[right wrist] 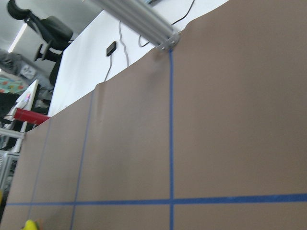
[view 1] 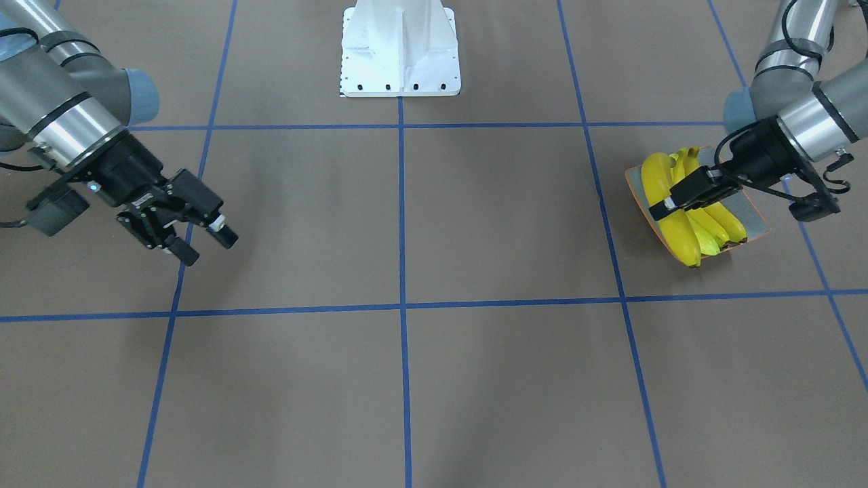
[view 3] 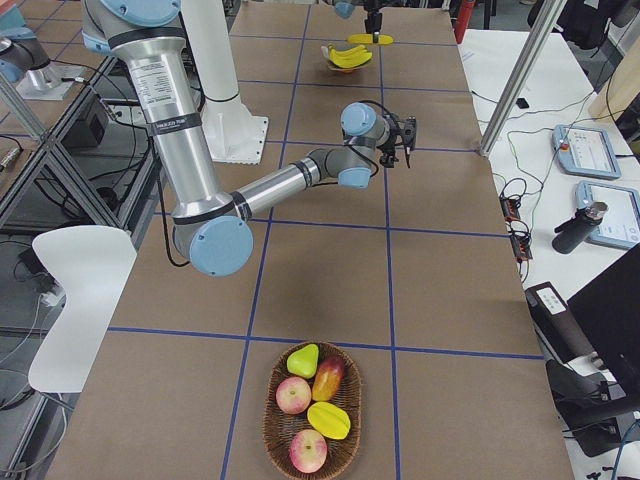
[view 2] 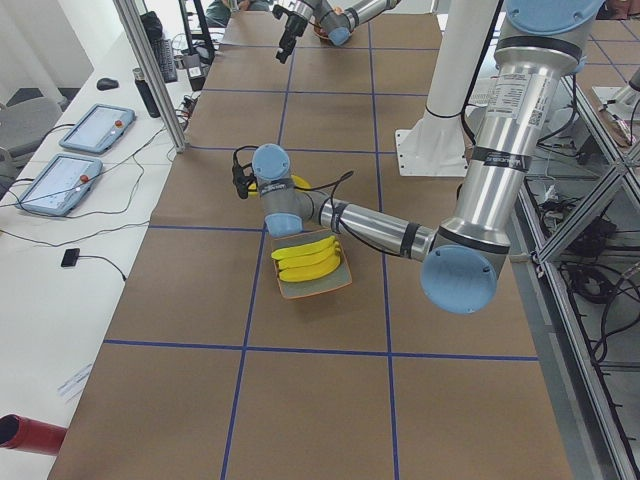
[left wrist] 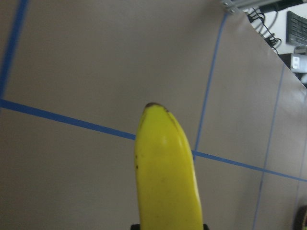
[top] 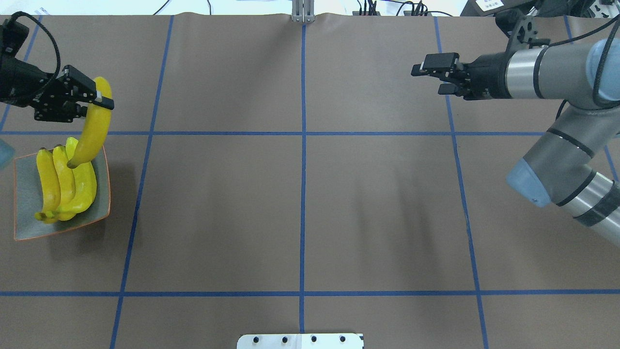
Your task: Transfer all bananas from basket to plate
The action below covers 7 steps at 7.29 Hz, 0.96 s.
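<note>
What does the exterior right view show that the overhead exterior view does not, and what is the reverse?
Only the exterior right view shows the wicker basket with other fruit, no bananas in it. Only the overhead view shows plainly that three bananas lie on the plate while the left claw, shut on a fourth banana, holds it over them. Both show the plate, the bananas and the right claw.

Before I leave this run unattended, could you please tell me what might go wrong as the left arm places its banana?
1. The left gripper grips the long curved yellow banana near its middle, but the banana may swing or slip as it comes down.
2. Three other yellow bananas already crowd the square grey-green plate on the side beneath it. Released there, it could land on them and roll off.
</note>
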Each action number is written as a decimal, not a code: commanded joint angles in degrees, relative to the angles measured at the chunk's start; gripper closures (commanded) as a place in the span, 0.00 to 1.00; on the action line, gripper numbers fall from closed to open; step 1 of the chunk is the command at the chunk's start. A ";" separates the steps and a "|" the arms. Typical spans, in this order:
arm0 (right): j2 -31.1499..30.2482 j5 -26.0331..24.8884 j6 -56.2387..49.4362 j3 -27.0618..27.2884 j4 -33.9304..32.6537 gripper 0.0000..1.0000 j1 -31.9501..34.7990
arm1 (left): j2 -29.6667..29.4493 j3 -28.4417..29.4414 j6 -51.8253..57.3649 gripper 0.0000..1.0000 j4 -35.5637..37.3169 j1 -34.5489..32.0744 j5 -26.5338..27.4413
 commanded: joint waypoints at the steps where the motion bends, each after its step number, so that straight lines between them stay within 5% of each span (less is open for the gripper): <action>1: -3.22 0.36 -11.05 -0.21 -6.62 0.00 4.04 | 6.43 0.13 11.59 1.00 3.91 -1.43 1.58; 5: -5.36 0.53 -27.25 -0.05 -15.92 0.00 7.82 | 9.64 -1.27 36.58 1.00 22.68 -4.05 12.66; 7: -5.36 1.32 -27.52 -0.05 -17.86 0.00 8.87 | 9.73 -3.71 36.89 1.00 36.01 -2.75 22.37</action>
